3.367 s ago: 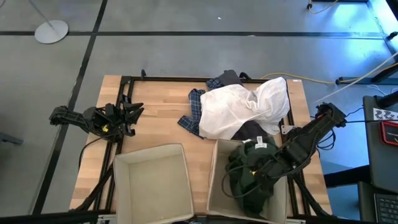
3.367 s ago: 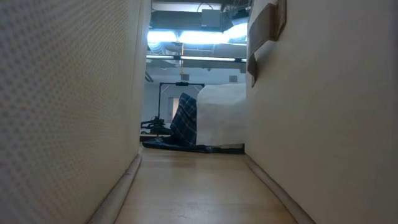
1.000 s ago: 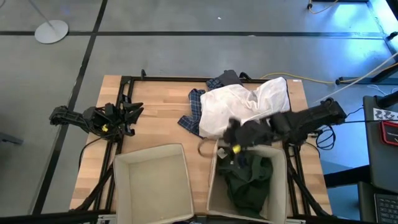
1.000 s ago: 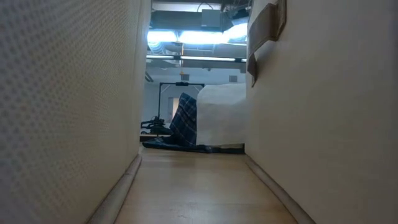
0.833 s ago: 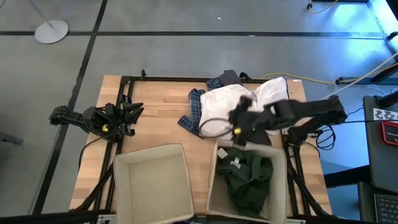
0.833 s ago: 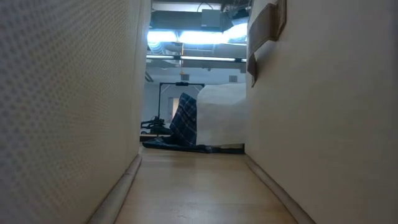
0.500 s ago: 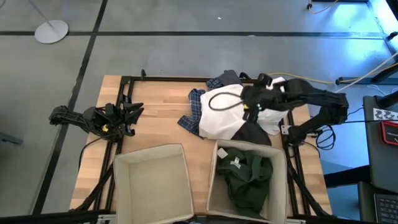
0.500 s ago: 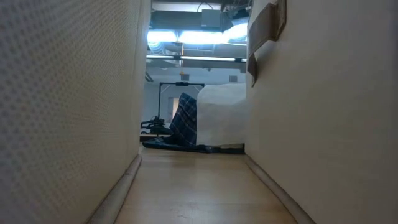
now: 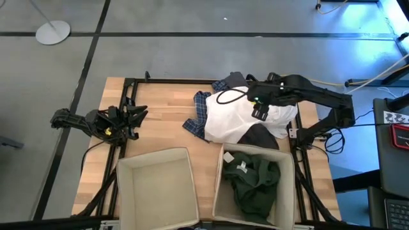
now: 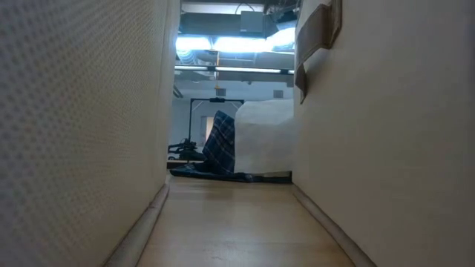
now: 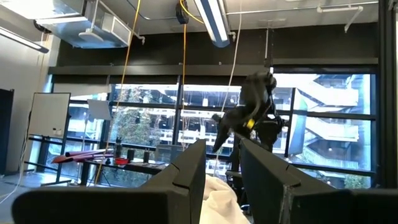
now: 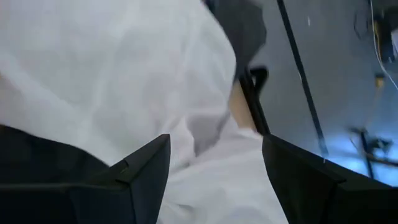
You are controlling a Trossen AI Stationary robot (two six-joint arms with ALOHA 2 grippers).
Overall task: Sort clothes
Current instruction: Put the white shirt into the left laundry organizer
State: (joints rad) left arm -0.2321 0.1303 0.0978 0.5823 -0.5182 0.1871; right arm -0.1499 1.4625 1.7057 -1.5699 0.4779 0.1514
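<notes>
The large white garment lies heaped at the table's far right, over the blue-and-white plaid shirt and the dark grey garment. The dark green garment lies crumpled inside the right beige box. My right gripper is open over the white garment, with a finger on either side of a fold; I cannot tell whether it touches. My left gripper is open and empty at the table's left edge.
The left beige box stands at the near edge beside the right box. In the low view, the two box walls flank a narrow strip of table, with the plaid shirt and white garment beyond. Bare wood lies at the far left.
My right gripper has gone from the far rim of the right box toward the table's far edge, and now stands over the white garment. The dark green garment has stayed in the right box.
</notes>
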